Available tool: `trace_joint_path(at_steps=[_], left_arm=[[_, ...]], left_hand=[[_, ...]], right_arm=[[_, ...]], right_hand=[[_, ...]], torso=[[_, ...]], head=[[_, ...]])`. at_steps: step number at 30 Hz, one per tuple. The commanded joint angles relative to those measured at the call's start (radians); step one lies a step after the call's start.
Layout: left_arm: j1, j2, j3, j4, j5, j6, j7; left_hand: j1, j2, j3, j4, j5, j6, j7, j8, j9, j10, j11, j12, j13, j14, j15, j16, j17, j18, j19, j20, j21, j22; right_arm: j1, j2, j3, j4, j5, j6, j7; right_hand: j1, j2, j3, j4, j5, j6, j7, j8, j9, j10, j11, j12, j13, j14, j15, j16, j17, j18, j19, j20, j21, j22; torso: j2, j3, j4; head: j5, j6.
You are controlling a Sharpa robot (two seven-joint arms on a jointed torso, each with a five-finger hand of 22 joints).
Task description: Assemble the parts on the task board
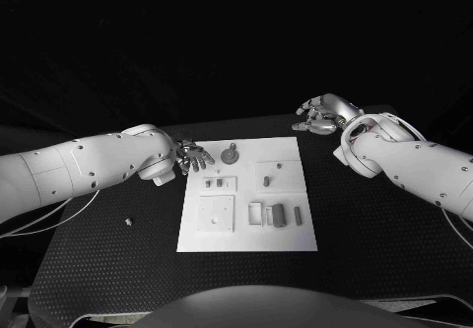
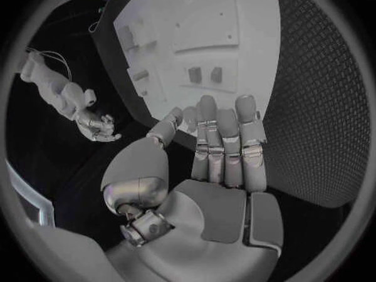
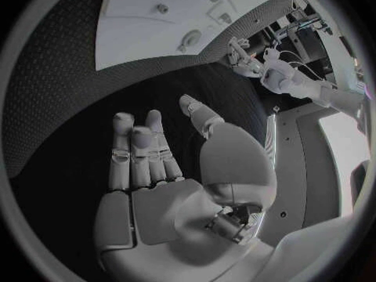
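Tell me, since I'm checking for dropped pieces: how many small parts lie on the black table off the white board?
1: a small grey part lies on the black table, on the side of the white task board nearer the left arm. Others may be hidden under the arms.

White board, grey parts, black mat

The board is plain white; the parts on it are grey, one round at its far edge. The table is black with a fine dotted weave. Both arms are white, the left hand and right hand silver.
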Motion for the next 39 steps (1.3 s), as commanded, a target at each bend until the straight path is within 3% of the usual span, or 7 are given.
trace_joint_path(at_steps=[1,8,14,19,24,35,39], left_arm=[[0.020,-0.013,0.001,0.012,0.107,-0.015,0.063],[0.043,-0.046,0.001,-0.004,0.177,-0.075,0.174],[0.043,-0.070,-0.001,-0.031,0.196,-0.096,0.303],[0.041,-0.098,-0.010,-0.017,0.170,-0.116,0.363],[0.039,-0.132,-0.042,0.022,0.092,-0.143,0.432],[0.014,-0.240,-0.047,0.078,-0.145,-0.160,0.557],[0.010,-0.302,-0.063,0.099,-0.231,-0.169,0.557]], left_hand=[[0.018,-0.007,-0.010,-0.001,-0.005,-0.056,0.022,-0.026,-0.011,-0.027,0.014,-0.011,-0.004,-0.018,0.011,-0.014,-0.010,0.011,-0.021,0.008,-0.012,0.012],[0.098,-0.020,0.003,-0.001,-0.004,-0.167,0.079,-0.070,-0.037,-0.146,0.080,-0.114,-0.057,-0.127,0.084,-0.113,-0.062,0.012,-0.138,0.078,-0.113,-0.039],[0.225,-0.033,0.020,-0.004,0.002,-0.193,0.086,-0.067,-0.053,-0.193,0.132,-0.253,-0.130,-0.163,0.140,-0.222,-0.103,0.025,-0.187,0.135,-0.193,-0.102],[0.294,-0.035,0.010,-0.004,0.002,-0.196,0.086,-0.062,-0.064,-0.174,0.135,-0.304,-0.161,-0.154,0.143,-0.249,-0.104,0.030,-0.181,0.141,-0.210,-0.119],[0.342,-0.062,-0.003,-0.004,-0.014,-0.224,0.085,-0.073,-0.084,-0.154,0.137,-0.345,-0.183,-0.139,0.141,-0.256,-0.096,0.033,-0.167,0.140,-0.215,-0.124],[0.421,-0.085,0.001,-0.004,-0.006,-0.194,0.086,-0.051,-0.101,-0.120,0.136,-0.396,-0.205,-0.125,0.137,-0.260,-0.078,0.032,-0.150,0.136,-0.217,-0.123],[0.443,-0.100,0.001,-0.004,-0.004,-0.192,0.085,-0.048,-0.108,-0.116,0.139,-0.411,-0.210,-0.147,0.146,-0.280,-0.080,0.027,-0.169,0.143,-0.232,-0.129]], right_arm=[[-0.003,0.003,0.000,-0.005,-0.001,0.010,0.004],[-0.013,0.009,0.000,-0.027,0.015,0.012,0.014],[-0.027,0.013,0.000,-0.049,0.034,0.014,0.029],[-0.041,0.013,0.000,-0.063,0.036,0.011,0.034],[-0.053,0.014,0.000,-0.075,0.041,0.006,0.039],[-0.071,0.023,0.000,-0.103,0.045,0.008,0.045],[-0.074,0.026,0.000,-0.115,0.045,0.010,0.046]], right_hand=[[-0.009,0.005,-0.001,0.007,-0.001,-0.011,0.017,0.002,-0.001,-0.006,-0.001,0.003,-0.002,-0.006,0.000,-0.005,-0.001,0.015,0.000,-0.008,-0.006,0.010],[-0.009,0.005,-0.001,0.007,-0.001,-0.011,0.017,0.002,-0.001,-0.006,-0.001,0.003,-0.002,-0.007,0.000,-0.005,-0.001,0.015,0.000,-0.008,-0.007,0.010],[-0.008,0.005,-0.001,0.006,-0.001,-0.008,0.017,0.004,-0.001,-0.007,-0.001,0.002,-0.002,-0.007,0.000,-0.006,-0.002,0.015,-0.001,-0.008,-0.007,0.010],[-0.007,0.006,-0.001,0.006,-0.001,-0.007,0.017,0.005,-0.001,-0.009,-0.001,0.002,-0.003,-0.008,0.000,-0.006,-0.002,0.015,-0.002,-0.007,-0.008,0.010],[-0.007,0.006,-0.001,0.006,-0.001,-0.006,0.016,0.005,-0.001,-0.009,-0.002,0.002,-0.003,-0.009,0.000,-0.007,-0.002,0.015,-0.002,-0.007,-0.009,0.010],[-0.007,0.007,-0.001,0.005,-0.001,-0.006,0.016,0.006,-0.001,-0.010,-0.002,0.001,-0.003,-0.009,0.000,-0.007,-0.003,0.015,-0.002,-0.007,-0.009,0.010],[-0.007,0.008,-0.001,0.005,-0.001,-0.006,0.016,0.006,-0.001,-0.010,-0.002,0.001,-0.003,-0.009,0.000,-0.007,-0.003,0.015,-0.002,-0.007,-0.009,0.010]], torso=[[-0.003,0.0004,-0.0008],[-0.012,-0.0028,0.0000],[-0.023,-0.0089,-0.0006],[-0.032,-0.0150,-0.0017],[-0.041,-0.0198,-0.0026],[-0.054,-0.0311,-0.0012],[-0.057,-0.0329,-0.0015]], head=[[0.006,0.002],[0.019,0.012],[0.029,0.017],[0.045,0.018],[0.068,0.019],[0.121,0.009],[0.140,0.003]])
